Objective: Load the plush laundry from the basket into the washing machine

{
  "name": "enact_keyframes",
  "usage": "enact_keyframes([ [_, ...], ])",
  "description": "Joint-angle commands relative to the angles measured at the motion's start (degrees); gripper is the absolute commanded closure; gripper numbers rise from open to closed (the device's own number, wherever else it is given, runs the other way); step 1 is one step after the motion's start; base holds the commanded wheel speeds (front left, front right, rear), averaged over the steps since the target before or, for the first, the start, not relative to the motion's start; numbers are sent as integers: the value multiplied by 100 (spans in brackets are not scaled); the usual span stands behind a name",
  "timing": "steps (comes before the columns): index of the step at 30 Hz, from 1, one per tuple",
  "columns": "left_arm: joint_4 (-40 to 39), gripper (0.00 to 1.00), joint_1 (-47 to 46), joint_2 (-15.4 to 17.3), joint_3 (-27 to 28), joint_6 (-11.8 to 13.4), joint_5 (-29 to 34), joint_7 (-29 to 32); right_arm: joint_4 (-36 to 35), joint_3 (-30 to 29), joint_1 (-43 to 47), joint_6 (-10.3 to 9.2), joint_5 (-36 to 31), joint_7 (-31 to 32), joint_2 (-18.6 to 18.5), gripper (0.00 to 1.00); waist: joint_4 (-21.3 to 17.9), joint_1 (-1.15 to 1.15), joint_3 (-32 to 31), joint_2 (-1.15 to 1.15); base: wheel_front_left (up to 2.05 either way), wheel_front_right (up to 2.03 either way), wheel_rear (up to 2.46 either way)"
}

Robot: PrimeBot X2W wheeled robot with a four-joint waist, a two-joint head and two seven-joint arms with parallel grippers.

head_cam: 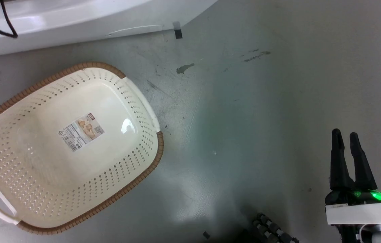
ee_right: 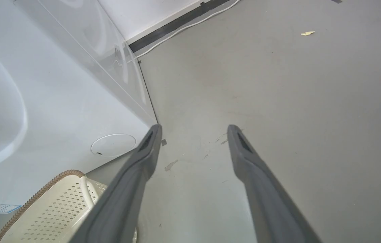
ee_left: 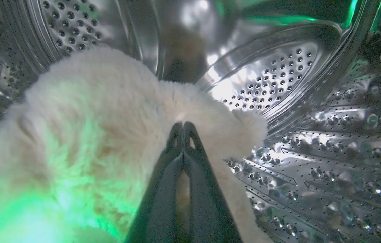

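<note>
Under your right gripper (head_cam: 345,135) the floor (head_cam: 244,118) is smooth, matt grey and slightly glossy. It has dark scuffs (head_cam: 185,68) ahead of the fingers and to their left. In the right wrist view the right gripper (ee_right: 194,130) hangs over that bare floor (ee_right: 278,101) with its two long dark fingers spread wide and nothing between them. Far beyond the tips, a dark skirting strip (ee_right: 177,22) and a thin white cable (ee_right: 190,25) run along the foot of a white wall. The washing machine (ee_right: 59,101) stands ahead and to the left of this gripper. Its shell is glossy white with a round flap (ee_right: 113,144) low on the front. The basket (head_cam: 42,158) sits on the floor well to the left of the right gripper and holds nothing. It is an oval of cream plastic with rows of small perforations, a brown woven-look rim, white handles and a sticker (head_cam: 82,131) on its bottom. Your left gripper (ee_left: 183,124) is inside the drum (ee_left: 278,67), which is shiny steel, ribbed and dotted with holes. The fingertips are pressed together, and you cannot tell whether any fur is caught between them. The plush laundry (ee_left: 92,118) lies in the drum right against these fingers, spreading to their left and just past the tips. It is shaggy, cream and rounded, and green light tints its near side.
</note>
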Motion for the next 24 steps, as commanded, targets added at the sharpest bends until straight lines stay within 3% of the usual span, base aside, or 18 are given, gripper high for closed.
enact_keyframes([
  [1,-22,85,-98,-3,5,19,-11,-19,-30,-13,14,-4,45,-25,-3,0,16,-1,6,0,0,0,0],
  [2,7,57,-95,-13,-9,14,-17,6,-26,-20,11,-4,43,-25,-3,0,32,-1,7,0,0,0,0],
  [3,43,0,-98,-22,-16,15,-29,42,-18,-23,6,-4,41,-25,-3,0,45,-1,6,0,0,0,0],
  [15,267,0,-177,-210,-210,-82,-44,52,40,-93,-182,-4,-45,-25,-3,0,280,-1,-149,0,0,0,0],
  [24,481,0,150,-616,-365,-179,-134,-119,140,-256,-378,-4,-220,-25,-3,0,680,-1,-562,0,0,0,0],
])
